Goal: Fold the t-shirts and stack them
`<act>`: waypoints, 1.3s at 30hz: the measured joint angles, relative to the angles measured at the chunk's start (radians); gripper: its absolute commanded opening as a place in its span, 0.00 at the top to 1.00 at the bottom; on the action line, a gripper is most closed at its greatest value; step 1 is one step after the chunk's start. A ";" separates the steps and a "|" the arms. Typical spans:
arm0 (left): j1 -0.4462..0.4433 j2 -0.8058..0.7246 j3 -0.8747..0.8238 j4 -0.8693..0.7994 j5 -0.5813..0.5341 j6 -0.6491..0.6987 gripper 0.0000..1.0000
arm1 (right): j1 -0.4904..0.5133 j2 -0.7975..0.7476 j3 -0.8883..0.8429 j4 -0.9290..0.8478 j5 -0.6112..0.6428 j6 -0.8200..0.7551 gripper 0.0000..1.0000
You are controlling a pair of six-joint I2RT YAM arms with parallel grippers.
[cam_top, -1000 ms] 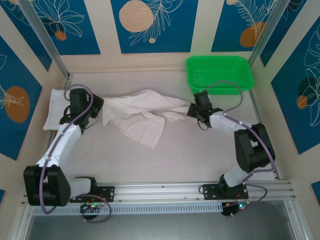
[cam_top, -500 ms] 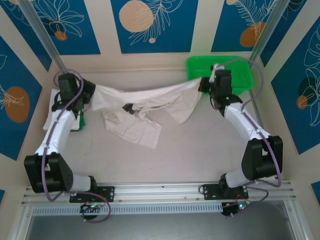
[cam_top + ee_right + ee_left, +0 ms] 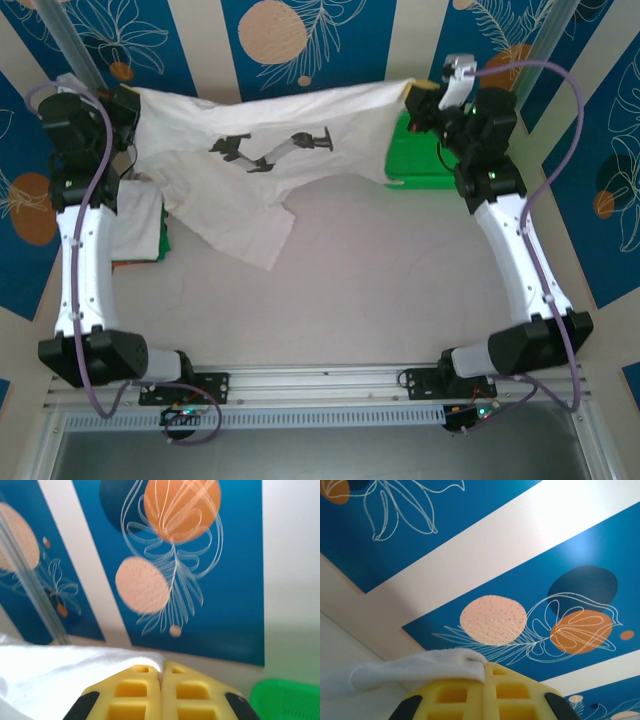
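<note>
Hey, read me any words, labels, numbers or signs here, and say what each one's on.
No text can be read anywhere.
On the white t-shirt: dark marks, too small to tell whether they are lettering.
On the wall panels: leaf and circle patterns, no letters.
On the green basket: no label visible.

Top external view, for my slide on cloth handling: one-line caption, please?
A white t-shirt hangs spread above the table, the left gripper and right gripper each shut on a top corner.

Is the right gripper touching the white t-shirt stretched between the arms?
Touching. The right wrist view shows the t-shirt edge pinched in the shut right gripper.
</note>
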 measured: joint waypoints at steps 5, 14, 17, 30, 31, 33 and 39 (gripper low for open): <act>0.002 -0.217 -0.343 -0.029 0.027 0.000 1.00 | 0.018 -0.216 -0.410 -0.005 -0.021 0.050 1.00; 0.002 -0.374 -0.908 -0.217 0.045 0.027 1.00 | 0.052 -0.314 -0.903 -0.106 -0.022 0.252 0.69; 0.002 -0.363 -0.966 -0.234 0.045 0.034 1.00 | 0.056 -0.305 -0.941 -0.158 0.032 0.293 0.35; 0.002 -0.293 -0.971 -0.217 0.029 0.087 1.00 | 0.027 -0.457 -0.977 -0.359 0.140 0.482 0.42; 0.002 -0.293 -0.971 -0.214 0.026 0.087 1.00 | 0.014 -0.450 -0.985 -0.370 0.136 0.498 0.46; 0.002 -0.288 -0.971 -0.204 0.021 0.087 1.00 | -0.017 -0.425 -0.999 -0.377 0.119 0.532 0.51; 0.002 -0.255 -0.971 -0.188 0.019 0.087 1.00 | -0.035 -0.268 -1.009 -0.270 0.016 0.630 0.57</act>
